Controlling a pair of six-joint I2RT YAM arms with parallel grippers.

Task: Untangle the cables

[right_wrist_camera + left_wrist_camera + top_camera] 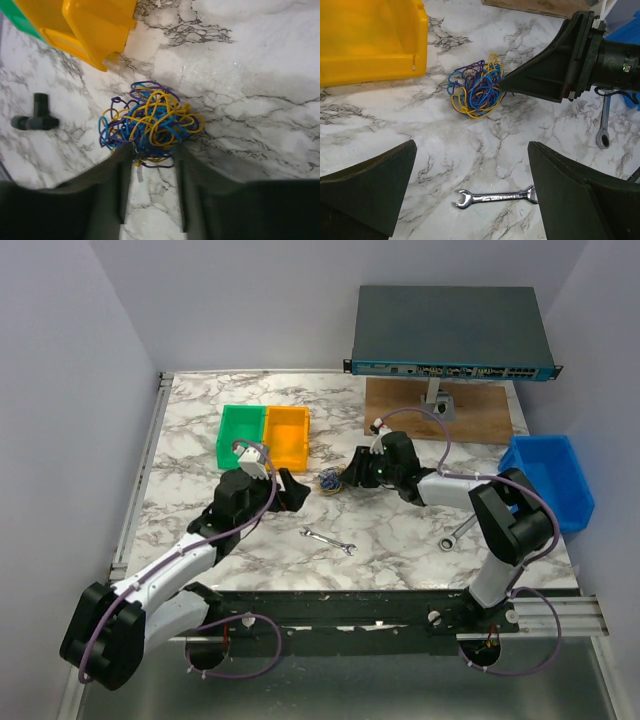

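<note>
1. Standing by the table, I see the cables bunched in 1 small knot of blue, yellow and dark purple loops on the marble table, about mid-table.
2. That knot lies just near and to the right of the yellow bin, apart from it, with bare marble between them.
3. A green bin sits against the yellow one's left side.
4. The right gripper reaches in from the right and lies low, its fingertips at the edge of the knot.
5. Its jaws stand at a narrow gap with bare marble showing between them, and the nearest loops lie at the mouth of that gap.
6. The left gripper hovers left of the knot and apart from it, its jaws spread wide and holding nothing.
7. From the left wrist view, the knot lies beyond the spread fingers and the right arm's dark finger touches its right side.
8. 1 silver wrench lies flat on the marble nearer than the knot, well apart from it.
9. A 2nd wrench lies further right, beside the right arm.
10. At the far right, a grey network switch stands raised over a wooden board.
11. A blue bin sits at the table's right edge.
</note>
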